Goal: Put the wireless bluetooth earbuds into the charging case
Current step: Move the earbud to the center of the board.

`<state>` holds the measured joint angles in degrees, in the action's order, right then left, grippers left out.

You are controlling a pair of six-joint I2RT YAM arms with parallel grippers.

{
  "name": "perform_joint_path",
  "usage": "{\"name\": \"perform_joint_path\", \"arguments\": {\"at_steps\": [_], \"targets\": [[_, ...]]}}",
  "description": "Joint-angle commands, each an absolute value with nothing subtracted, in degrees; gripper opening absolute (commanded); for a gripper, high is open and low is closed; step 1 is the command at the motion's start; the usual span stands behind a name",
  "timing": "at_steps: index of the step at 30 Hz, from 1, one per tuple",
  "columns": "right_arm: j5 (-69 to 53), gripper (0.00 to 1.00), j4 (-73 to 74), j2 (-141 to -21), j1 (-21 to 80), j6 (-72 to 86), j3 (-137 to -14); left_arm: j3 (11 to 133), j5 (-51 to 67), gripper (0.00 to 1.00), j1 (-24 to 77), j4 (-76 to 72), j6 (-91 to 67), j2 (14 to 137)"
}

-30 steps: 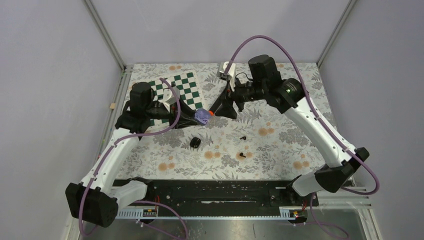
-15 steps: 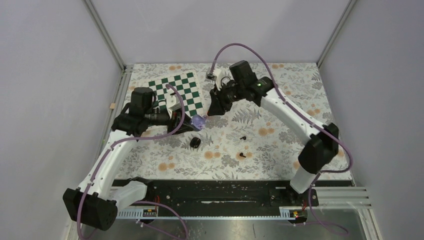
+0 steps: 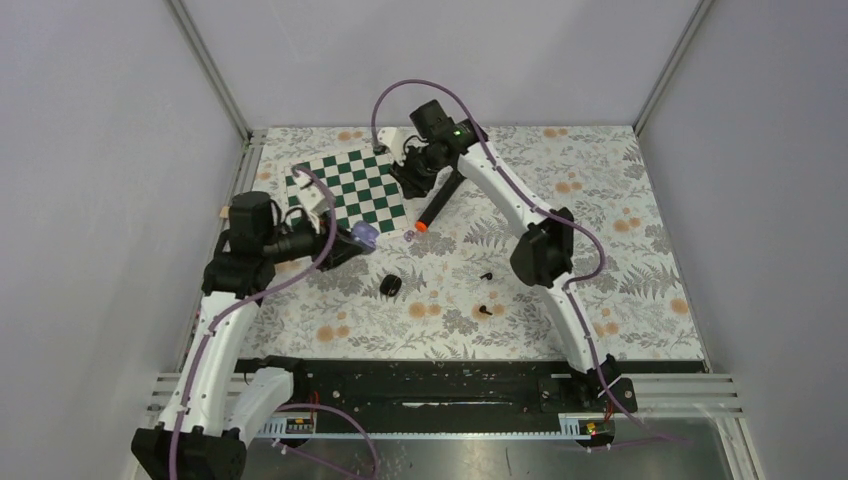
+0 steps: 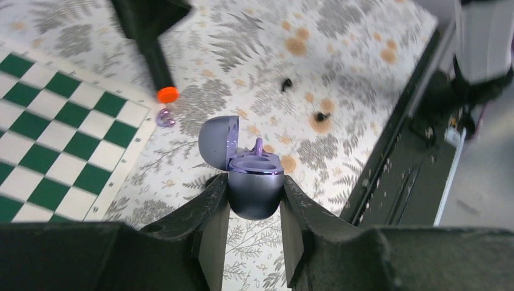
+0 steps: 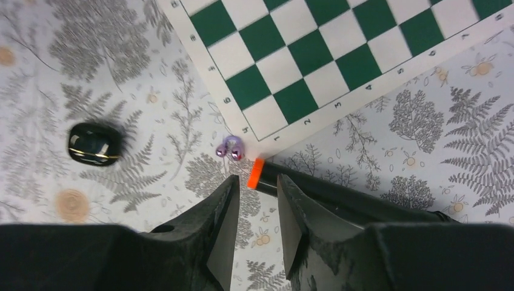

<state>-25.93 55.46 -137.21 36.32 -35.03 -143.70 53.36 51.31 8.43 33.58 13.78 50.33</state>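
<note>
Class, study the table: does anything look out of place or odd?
Yes. The left pincer holds the open purple case with one purple bud seated, but its twin lies loose on the cloth beside the marker's orange tip. Two black buds also lie apart from their shut black case.

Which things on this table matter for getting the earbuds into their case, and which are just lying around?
For the job: purple charging case, open, in the left gripper, one bud seated; loose purple earbud; two black earbuds; black case.
Lying about: black marker; chessboard mat.
</note>
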Motion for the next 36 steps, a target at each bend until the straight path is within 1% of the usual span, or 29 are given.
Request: {"name": "perform_joint_path", "arguments": {"at_steps": [1,3,5,7,10,12,19,25,36], "targets": [[-22.3,0.38,66.3,-142.3,36.9,-45.2,-148.6,51.5,56.7,0.0,-1.4,22.7,-1.4,48.7],[-21.0,0.4,63.3,-141.3,37.9,-46.3,-143.7,50.2,57.6,0.0,-6.1,19.5,-6.7,47.6],[-19.3,0.42,60.9,-140.6,38.9,-45.6,-140.6,49.5,57.7,0.0,-9.1,19.5,-8.1,46.7],[-17.4,0.44,59.6,-141.6,39.6,-43.2,-141.0,49.1,57.7,0.0,-10.6,20.7,-7.4,46.0],[-14.7,0.5,58.2,-143.7,40.1,-38.2,-142.9,48.4,57.1,0.0,-11.0,20.9,-7.4,44.7],[-13.7,0.51,57.8,-144.8,40.4,-36.6,-143.7,48.4,57.1,0.0,-11.1,21.1,-7.5,44.4],[-10.0,0.5,56.0,-146.6,42.4,-37.7,-142.7,48.5,56.9,0.0,-11.6,20.1,-8.0,44.5],[-9.5,0.49,56.0,-148.2,43.7,-39.2,-143.0,48.1,57.0,0.0,-12.0,18.5,-8.7,44.9],[-7.8,0.43,55.9,-150.3,44.0,-39.6,-143.4,48.5,57.6,0.0,-12.9,16.8,-9.3,46.0]]}}
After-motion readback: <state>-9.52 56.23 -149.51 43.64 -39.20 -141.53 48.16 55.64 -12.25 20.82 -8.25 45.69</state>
